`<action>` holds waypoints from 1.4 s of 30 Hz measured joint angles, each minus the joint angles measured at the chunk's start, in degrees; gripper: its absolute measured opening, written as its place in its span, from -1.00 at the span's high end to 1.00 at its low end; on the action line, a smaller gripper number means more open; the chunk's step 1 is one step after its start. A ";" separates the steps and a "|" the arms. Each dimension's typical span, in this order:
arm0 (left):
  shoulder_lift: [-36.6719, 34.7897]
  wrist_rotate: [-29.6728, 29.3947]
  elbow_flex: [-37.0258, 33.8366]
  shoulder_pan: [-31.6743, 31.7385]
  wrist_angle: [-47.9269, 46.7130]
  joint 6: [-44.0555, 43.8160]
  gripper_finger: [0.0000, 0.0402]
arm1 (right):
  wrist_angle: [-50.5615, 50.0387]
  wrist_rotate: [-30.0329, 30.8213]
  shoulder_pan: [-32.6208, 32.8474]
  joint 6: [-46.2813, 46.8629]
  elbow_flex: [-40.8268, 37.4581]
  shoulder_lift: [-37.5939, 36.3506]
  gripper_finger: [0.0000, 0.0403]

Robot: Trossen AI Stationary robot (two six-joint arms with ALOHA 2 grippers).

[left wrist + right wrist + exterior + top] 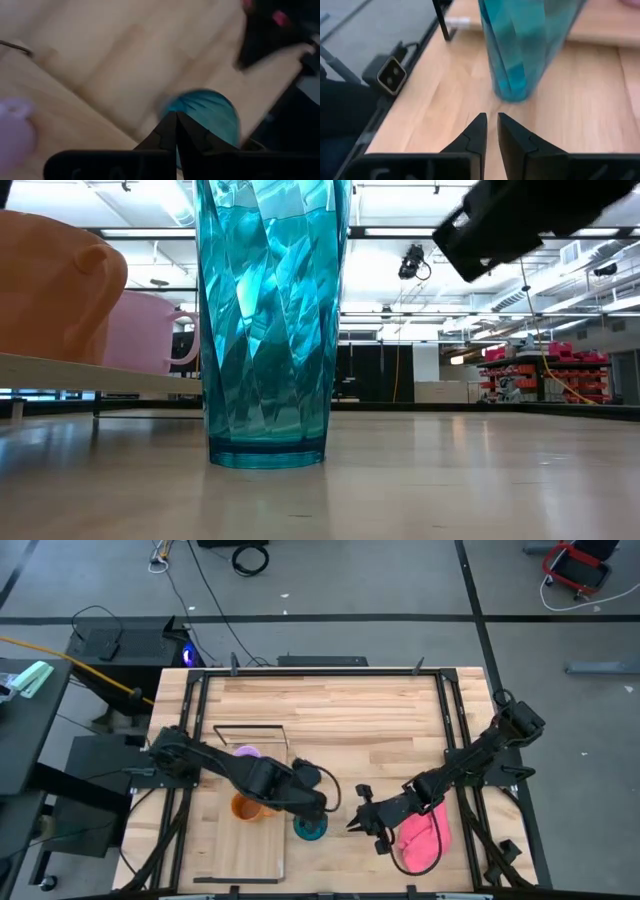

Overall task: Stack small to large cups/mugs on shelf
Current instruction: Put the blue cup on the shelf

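The teal cup (310,829) stands upright on its base on the tabletop, just off the right edge of the light-wood shelf board (235,850). It also shows in the low view (265,330). The orange mug (246,808) and the lilac mug (247,753) stand on the board, the lilac one by the black wire frame (250,726). My left gripper (176,116) is shut and hangs over the cup's rim (167,106). My right gripper (491,119) is slightly open, low over the table, a little to the right of the cup (520,50). My left gripper has its shut fingertips (172,125) right over the teal cup's rim, coming from above. The view is blurred, and I cannot tell whether they touch it.
A pink cloth (425,840) lies under my right arm near the front right. The table's black frame rail (440,20) runs along the near edge. Bare tabletop (360,710) lies toward the far side.
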 joint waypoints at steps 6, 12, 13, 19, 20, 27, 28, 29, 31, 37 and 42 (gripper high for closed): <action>3.13 4.70 2.62 -0.60 -0.31 0.14 0.94 | -9.58 0.84 0.07 4.84 -0.02 -0.53 0.75; 3.03 5.04 1.60 -0.70 -1.47 0.65 0.93 | -16.81 7.06 0.42 8.02 -0.02 -0.53 0.75; 2.99 5.01 1.63 -0.68 -1.42 0.65 0.91 | -17.32 7.55 0.42 8.49 -0.02 -0.53 0.75; 2.98 5.21 1.63 0.57 -1.79 0.24 0.83 | -17.33 8.02 0.42 8.75 -0.02 -0.53 0.75; 2.98 5.25 1.63 0.66 -2.01 0.32 0.82 | -17.33 8.02 0.42 8.76 -0.03 -0.53 0.75; 2.98 5.23 1.60 1.21 -3.30 0.63 0.68 | -17.31 7.97 0.42 8.77 -0.02 -0.53 0.75; 2.98 5.23 1.60 1.25 -3.50 0.63 0.65 | -17.31 7.98 0.41 8.77 -0.02 -0.53 0.75; 2.98 5.21 1.60 1.25 -3.64 0.63 0.63 | -17.33 7.99 0.42 8.77 -0.03 -0.53 0.75; 3.09 5.21 1.27 1.25 -3.29 0.63 0.59 | -17.29 7.97 0.42 8.77 -0.02 -0.53 0.75; 4.38 7.91 -2.68 1.38 -2.49 0.41 0.52 | -16.74 8.11 0.42 8.77 -0.09 -0.53 0.75; 4.44 9.95 -5.43 1.62 -1.17 0.44 0.50 | -15.99 8.21 0.42 8.77 -0.48 -0.53 0.75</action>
